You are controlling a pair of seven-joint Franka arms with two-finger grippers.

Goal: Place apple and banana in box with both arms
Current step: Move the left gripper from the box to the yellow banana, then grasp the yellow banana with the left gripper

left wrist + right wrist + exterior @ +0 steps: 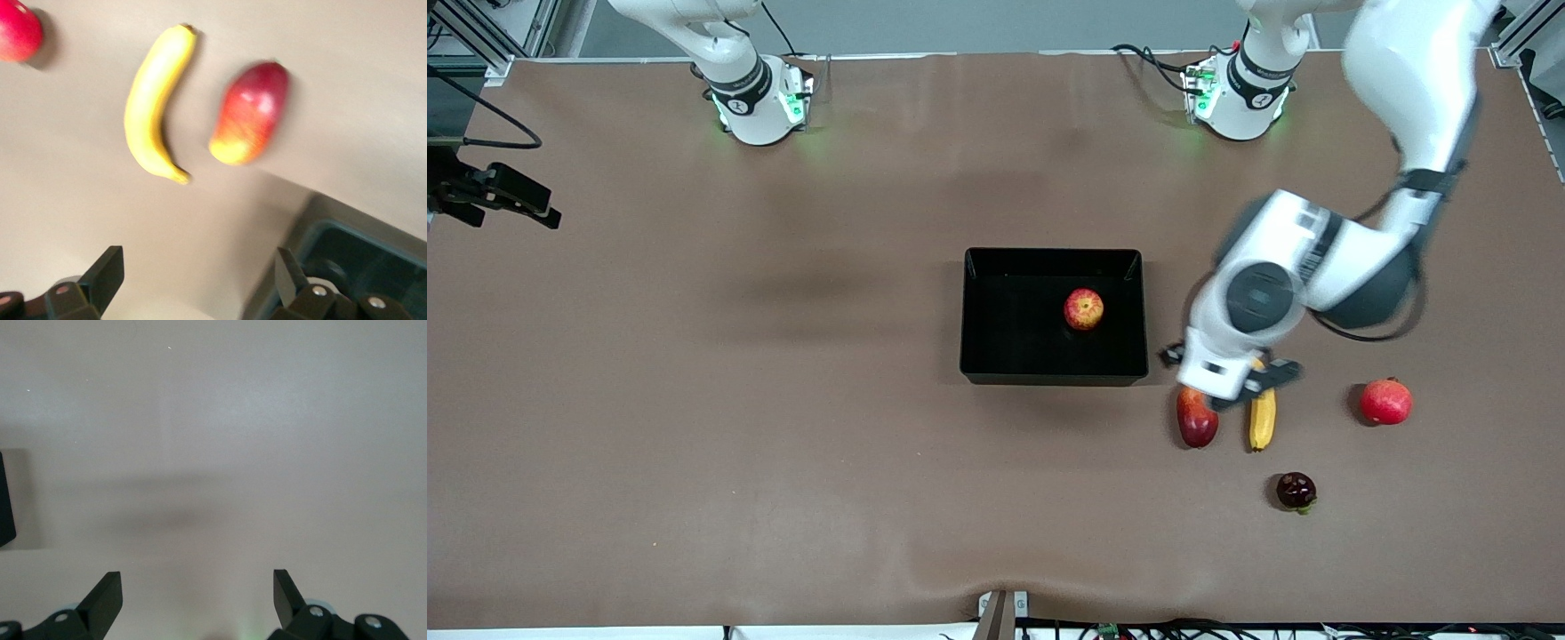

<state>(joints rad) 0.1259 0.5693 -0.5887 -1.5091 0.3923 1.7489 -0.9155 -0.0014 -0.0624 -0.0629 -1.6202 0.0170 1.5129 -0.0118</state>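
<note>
Banana (pixel 1262 420), the long curved yellow one you want, lies on the brown table (pixel 694 400) near the shallow glossy black plastic box (pixel 1054 377), toward the left arm's end. Your left gripper (pixel 1232 373) hangs over its upper tip, fingers (pixel 107 270) spread wide and holding nothing; in the left wrist view the banana (pixel 155 103) sits well clear of them. An elongated red-yellow mango-like fruit (pixel 1197 417) lies just beside it. Your small red apple with yellow streaks (pixel 1083 309) rests inside the box. Your right gripper (pixel 197 590) waits over bare table, fingers likewise apart and empty.
</note>
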